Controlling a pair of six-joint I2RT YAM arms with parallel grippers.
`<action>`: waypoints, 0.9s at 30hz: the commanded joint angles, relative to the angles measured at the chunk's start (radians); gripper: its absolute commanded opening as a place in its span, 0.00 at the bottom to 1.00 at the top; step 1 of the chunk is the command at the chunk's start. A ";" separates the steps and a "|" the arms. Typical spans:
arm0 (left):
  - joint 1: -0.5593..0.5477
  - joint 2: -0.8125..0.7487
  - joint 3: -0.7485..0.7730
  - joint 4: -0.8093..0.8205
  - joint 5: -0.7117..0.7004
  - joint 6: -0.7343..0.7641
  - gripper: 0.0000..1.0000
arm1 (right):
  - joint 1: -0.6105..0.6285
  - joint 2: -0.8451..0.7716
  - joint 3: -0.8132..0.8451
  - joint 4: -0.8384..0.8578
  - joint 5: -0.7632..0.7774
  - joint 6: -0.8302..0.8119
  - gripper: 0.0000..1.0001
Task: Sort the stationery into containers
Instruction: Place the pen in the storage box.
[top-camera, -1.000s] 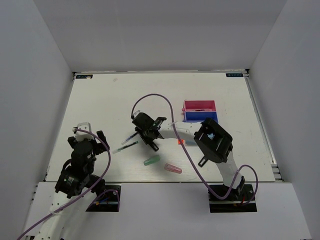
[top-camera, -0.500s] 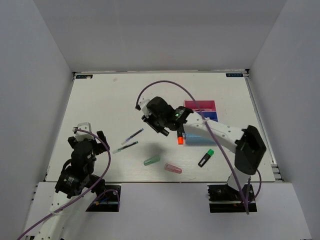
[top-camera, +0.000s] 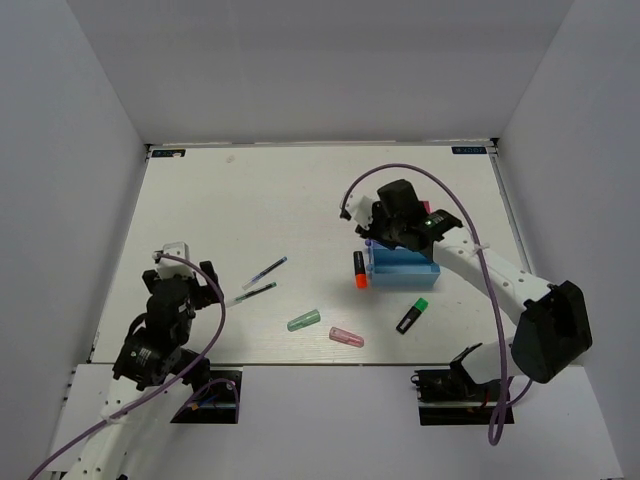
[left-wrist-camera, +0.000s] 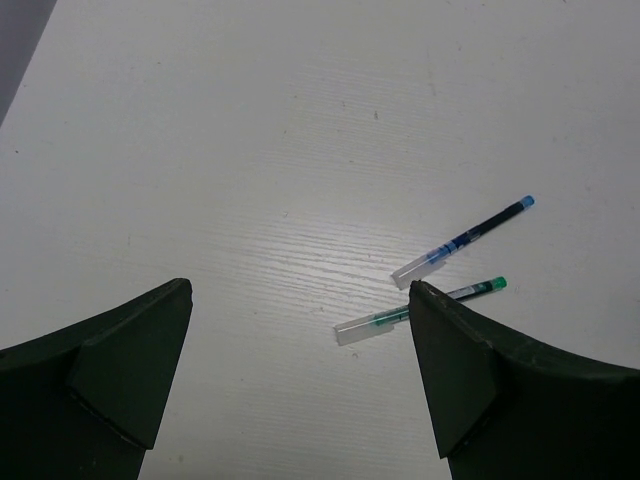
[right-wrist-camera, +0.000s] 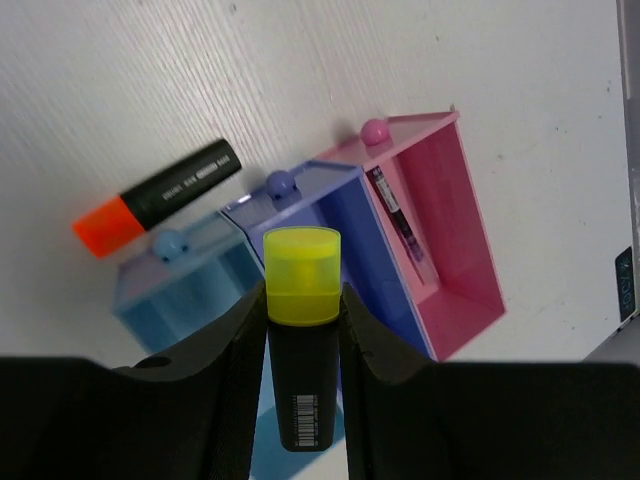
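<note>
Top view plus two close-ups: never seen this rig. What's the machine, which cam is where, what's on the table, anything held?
Two robot arms stand at the table's near edge. The wide picture looks down from above and behind them; the other two come from cameras on each wrist, so the dark shapes at the bottom are that arm's own fingers. The left gripper is open and empty, facing a blue pen and a green pen. The right gripper is shut on a yellow highlighter over three joined bins. Loose on the table: an orange highlighter beside the bins, a green highlighter, a green capsule and a pink capsule.
</note>
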 joint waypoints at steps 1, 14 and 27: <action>0.002 0.020 -0.005 0.016 0.028 0.009 1.00 | -0.057 -0.023 -0.017 0.039 -0.135 -0.215 0.00; 0.002 0.083 -0.008 0.020 0.077 0.012 1.00 | -0.272 0.166 0.118 -0.107 -0.465 -0.572 0.09; 0.002 0.293 0.027 0.023 0.277 -0.013 0.93 | -0.318 0.184 0.096 -0.099 -0.502 -0.571 0.68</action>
